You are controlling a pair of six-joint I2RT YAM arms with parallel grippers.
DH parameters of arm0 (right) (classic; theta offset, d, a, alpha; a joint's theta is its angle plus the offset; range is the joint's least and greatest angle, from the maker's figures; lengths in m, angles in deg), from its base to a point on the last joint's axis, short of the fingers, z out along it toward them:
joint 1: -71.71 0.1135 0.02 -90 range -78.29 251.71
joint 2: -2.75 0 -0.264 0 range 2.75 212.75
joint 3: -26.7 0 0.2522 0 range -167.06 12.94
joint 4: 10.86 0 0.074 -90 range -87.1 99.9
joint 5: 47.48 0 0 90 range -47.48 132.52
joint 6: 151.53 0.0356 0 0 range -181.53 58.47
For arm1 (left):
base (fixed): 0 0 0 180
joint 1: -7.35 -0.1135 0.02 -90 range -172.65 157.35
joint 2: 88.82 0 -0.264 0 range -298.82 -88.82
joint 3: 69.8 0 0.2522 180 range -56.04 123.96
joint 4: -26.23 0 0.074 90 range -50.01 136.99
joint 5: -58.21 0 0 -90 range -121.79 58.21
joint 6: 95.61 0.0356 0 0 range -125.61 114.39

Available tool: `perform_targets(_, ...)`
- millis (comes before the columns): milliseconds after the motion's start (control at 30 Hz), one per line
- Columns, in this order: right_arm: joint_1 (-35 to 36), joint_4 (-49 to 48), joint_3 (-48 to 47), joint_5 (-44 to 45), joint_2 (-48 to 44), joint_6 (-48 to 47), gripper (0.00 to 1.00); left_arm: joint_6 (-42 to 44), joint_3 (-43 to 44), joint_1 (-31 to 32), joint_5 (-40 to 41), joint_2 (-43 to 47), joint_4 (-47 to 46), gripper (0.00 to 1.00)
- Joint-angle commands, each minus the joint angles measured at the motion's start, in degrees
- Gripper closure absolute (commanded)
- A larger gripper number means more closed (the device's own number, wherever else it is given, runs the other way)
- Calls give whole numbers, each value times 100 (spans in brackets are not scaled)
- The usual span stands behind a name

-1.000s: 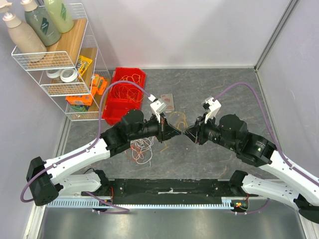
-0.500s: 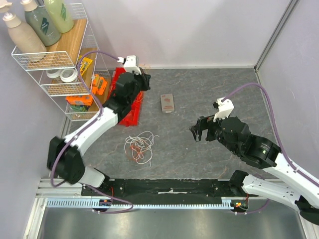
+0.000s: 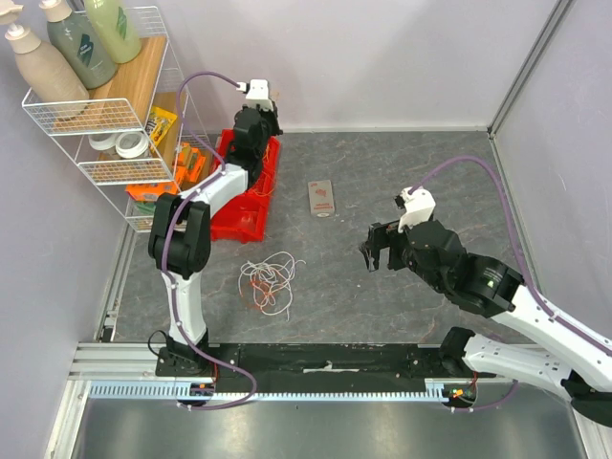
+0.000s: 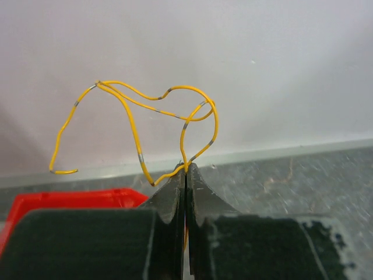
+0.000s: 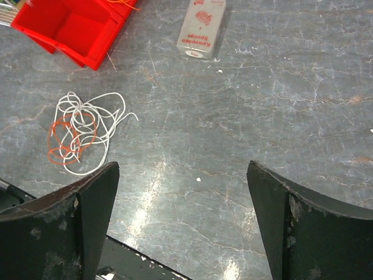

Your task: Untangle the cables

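The left arm reaches out long to the far left, its left hand (image 4: 186, 175) raised above the far end of the red bin (image 3: 228, 218), close to the back wall. Its fingers are pressed together on one yellow wire (image 4: 140, 156), which loops up loosely beyond the tips. The right arm is bent over the right part of the surface (image 3: 430, 172), with the right hand (image 5: 180, 169) spread wide and gripping nothing. The tangle of white and orange cables (image 3: 271, 282) lies on the surface well to its left, near the bin.

Grey marbled tabletop (image 3: 402, 172), pale walls (image 3: 382, 57)
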Motion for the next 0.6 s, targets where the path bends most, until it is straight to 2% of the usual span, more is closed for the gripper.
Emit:
perform_targets(0,-49,-120,-297,65,166,-145,2,337,758,-302,-319,-590,-503,98)
perform_targets(133,-111,-181,-306,-15,281,-163,2,57,1067,-434,-162,-995,-10,98)
perform_targets(333,-225,-357,-166,-295,351,-119,2,-743,1084,-478,769,-1066,701,98)
perform_targets(400,-252,-392,-139,-392,351,-93,2,-954,1285,-496,972,-1171,1052,90)
perform_targets(467,-260,-418,-95,-445,325,-49,2,-1086,1488,-505,920,-1233,1395,74)
perform_targets(567,-269,-471,1,-498,369,-40,2,-1577,1515,-531,1007,-1006,2176,56)
